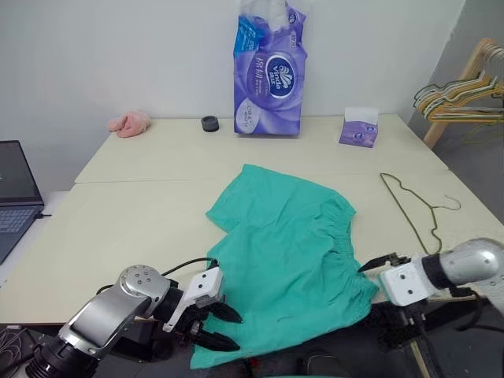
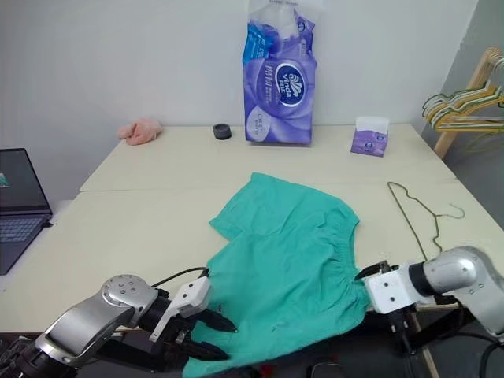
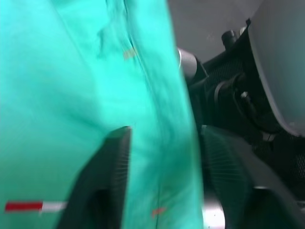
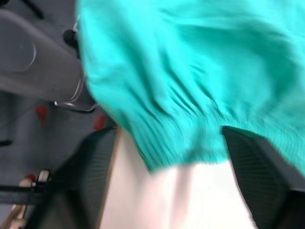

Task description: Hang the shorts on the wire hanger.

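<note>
The teal-green shorts (image 1: pixel 291 252) lie spread on the cream table (image 1: pixel 134 228), waistband to the right, with the near hem hanging over the front edge. My left gripper (image 1: pixel 236 331) is open at the near left hem, and fabric (image 3: pixel 95 95) lies between its black fingers (image 3: pixel 112 162). My right gripper (image 1: pixel 370 272) is open at the near right corner of the waistband (image 4: pixel 181 138), fingers spread to either side of that gathered edge. The thin olive wire hanger (image 1: pixel 409 206) lies flat on the table right of the shorts, apart from both grippers.
A tall purple tissue pack (image 1: pixel 268 75), a small purple tissue box (image 1: pixel 358 128), a black ring (image 1: pixel 209 124) and a pink object (image 1: pixel 130 123) sit along the far edge. A laptop (image 1: pixel 16 197) is at left. A bunch of pastel hangers (image 1: pixel 461 94) hangs at right.
</note>
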`<action>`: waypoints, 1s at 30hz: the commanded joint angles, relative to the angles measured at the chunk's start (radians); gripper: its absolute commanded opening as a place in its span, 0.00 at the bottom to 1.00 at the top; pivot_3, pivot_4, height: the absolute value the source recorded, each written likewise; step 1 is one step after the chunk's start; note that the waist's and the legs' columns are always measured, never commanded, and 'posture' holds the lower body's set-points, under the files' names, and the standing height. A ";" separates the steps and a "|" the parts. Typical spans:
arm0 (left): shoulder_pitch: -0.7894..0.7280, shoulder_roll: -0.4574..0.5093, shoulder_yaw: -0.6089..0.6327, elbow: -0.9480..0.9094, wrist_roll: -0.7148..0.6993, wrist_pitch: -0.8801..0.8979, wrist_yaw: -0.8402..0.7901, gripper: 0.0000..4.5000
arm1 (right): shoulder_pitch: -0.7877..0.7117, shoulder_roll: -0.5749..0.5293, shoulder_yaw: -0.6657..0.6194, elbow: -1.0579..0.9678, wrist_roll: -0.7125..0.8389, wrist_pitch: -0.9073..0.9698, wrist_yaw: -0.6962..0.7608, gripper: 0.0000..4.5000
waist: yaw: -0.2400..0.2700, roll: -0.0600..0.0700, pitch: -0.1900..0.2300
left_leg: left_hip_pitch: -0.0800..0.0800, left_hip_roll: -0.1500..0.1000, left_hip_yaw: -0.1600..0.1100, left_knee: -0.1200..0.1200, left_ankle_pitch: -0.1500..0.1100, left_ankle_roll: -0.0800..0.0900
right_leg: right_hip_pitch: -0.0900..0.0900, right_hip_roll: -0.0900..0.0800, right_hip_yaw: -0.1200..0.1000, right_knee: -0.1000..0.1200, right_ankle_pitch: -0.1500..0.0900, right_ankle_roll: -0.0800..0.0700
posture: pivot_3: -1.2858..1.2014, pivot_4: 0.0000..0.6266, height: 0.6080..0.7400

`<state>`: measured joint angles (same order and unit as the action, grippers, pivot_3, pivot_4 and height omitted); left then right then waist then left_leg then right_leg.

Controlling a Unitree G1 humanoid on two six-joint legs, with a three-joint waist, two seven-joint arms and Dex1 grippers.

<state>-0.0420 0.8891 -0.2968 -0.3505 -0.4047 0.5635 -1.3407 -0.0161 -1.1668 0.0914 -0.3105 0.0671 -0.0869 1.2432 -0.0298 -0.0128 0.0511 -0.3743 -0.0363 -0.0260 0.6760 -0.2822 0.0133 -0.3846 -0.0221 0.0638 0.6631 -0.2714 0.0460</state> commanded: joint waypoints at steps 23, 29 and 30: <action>-0.415 -0.437 0.081 0.063 0.047 -0.088 0.441 1.00 | -0.375 0.370 -0.325 0.699 0.121 0.736 -0.750 1.00 | -0.022 0.000 0.004 | -0.001 -0.002 0.003 0.000 -0.001 0.001 | 0.000 0.002 0.005 0.000 0.005 -0.003 | 0.48 0.07 1.00; -0.406 -0.431 0.075 0.050 0.049 -0.088 0.437 1.00 | -0.439 0.383 -0.296 0.875 0.101 0.746 -0.735 1.00 | -0.029 0.000 0.004 | -0.001 -0.002 0.003 0.000 -0.001 0.001 | 0.000 0.003 0.006 0.000 0.004 -0.002 | 0.48 0.08 1.00; -0.405 -0.430 0.074 0.050 0.050 -0.089 0.436 1.00 | -0.449 0.388 -0.302 0.900 0.104 0.751 -0.741 1.00 | -0.029 0.000 0.004 | -0.001 -0.002 0.003 0.000 -0.001 0.001 | 0.000 0.003 0.006 0.000 0.004 -0.002 | 0.48 0.08 1.00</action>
<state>-0.4354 0.4583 -0.2297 -0.2696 -0.3531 0.4920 -0.9053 -0.4289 -0.7761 -0.2004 0.5734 0.1782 0.6645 0.5080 -0.0584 -0.0127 0.0552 -0.3751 -0.0387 -0.0226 0.6760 -0.2828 0.0142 -0.3845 -0.0188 0.0703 0.6627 -0.2670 0.0443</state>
